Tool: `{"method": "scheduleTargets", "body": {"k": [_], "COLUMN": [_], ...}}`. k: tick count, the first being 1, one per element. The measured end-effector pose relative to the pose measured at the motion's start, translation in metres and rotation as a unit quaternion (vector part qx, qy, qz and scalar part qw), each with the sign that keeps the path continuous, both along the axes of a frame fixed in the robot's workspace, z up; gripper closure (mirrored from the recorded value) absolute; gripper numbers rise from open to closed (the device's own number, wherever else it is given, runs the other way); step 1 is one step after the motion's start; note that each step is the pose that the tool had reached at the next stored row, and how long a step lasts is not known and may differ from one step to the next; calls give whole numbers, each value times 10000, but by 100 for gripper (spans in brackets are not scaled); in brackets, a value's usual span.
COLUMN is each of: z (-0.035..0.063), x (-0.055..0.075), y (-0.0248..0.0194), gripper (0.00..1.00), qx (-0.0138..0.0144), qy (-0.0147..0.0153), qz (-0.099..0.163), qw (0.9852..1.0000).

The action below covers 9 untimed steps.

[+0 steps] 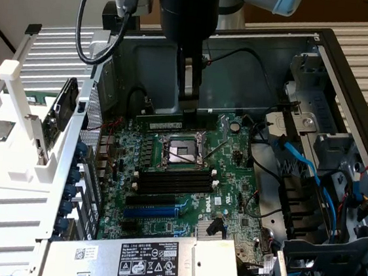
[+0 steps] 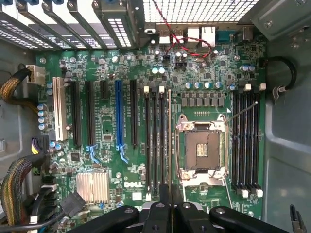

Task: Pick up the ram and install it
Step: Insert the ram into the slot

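In the exterior view, the claw (image 1: 188, 109) hangs inside the open computer case (image 1: 348, 83), pinched narrowly on the ram (image 1: 163, 120). The ram lies level above the motherboard (image 1: 232, 182), toward the case's far wall. The bare CPU socket (image 1: 181, 152) sits close below. If the stick comes down off line, its edge could strike the socket or jam on a slot wall. How high the ram rides above the board is hard to judge, and the dark fingers blur into the case behind them.

In the wrist view, the ram (image 2: 168, 141) shows edge-on as a thin pale line running out from the claw (image 2: 170, 206). It lies just beside the black memory slots (image 2: 154, 141), between them and the CPU socket (image 2: 201, 150). A slight tilt in the grip would seat one end first and could bend the stick. The notch is hidden, so its orientation cannot be told. Nor can whether the white end clips (image 2: 146, 89) stand open.
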<state>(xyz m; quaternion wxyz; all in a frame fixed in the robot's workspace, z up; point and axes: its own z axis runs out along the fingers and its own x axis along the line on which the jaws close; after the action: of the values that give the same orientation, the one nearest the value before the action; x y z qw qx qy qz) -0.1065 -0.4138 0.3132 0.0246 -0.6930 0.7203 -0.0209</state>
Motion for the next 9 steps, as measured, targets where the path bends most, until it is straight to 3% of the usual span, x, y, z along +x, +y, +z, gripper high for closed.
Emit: {"method": "scheduleTargets", "body": {"k": [3, 6, 9], "z": [-31, -128, -153], "x": [0, 0, 3], "y": [-16, -35, -109], "gripper": [88, 88, 88], "qx": [1, 4, 10], "qy": [0, 0, 3], "qz": [-5, -37, -55], "qw": [10000, 10000, 10000]}}
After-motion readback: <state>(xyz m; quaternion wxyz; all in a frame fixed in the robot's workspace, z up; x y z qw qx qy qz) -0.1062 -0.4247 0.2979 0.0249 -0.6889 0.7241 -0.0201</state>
